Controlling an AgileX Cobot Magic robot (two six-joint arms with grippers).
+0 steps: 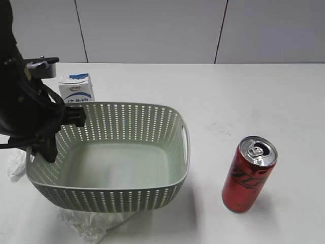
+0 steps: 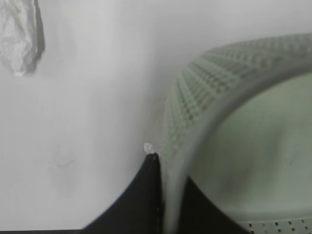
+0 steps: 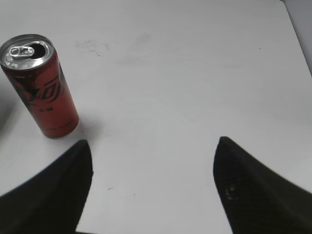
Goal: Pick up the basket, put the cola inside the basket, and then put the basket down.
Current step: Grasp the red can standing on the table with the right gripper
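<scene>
Table (image 1: pixel 264 96) bare between basket (image 1: pixel 117 195), cola (image 1: pixel 249 175).

- Left arm reaches in from the left edge of the exterior view, its left gripper (image 1: pixel 51 140) clamped across the basket (image 1: pixel 152 114) wall, one finger (image 2: pixel 146 195) outside, the other inside.
- Right gripper (image 3: pixel 152 161) hangs above the table, jaws spread wide, holding nothing.
</scene>
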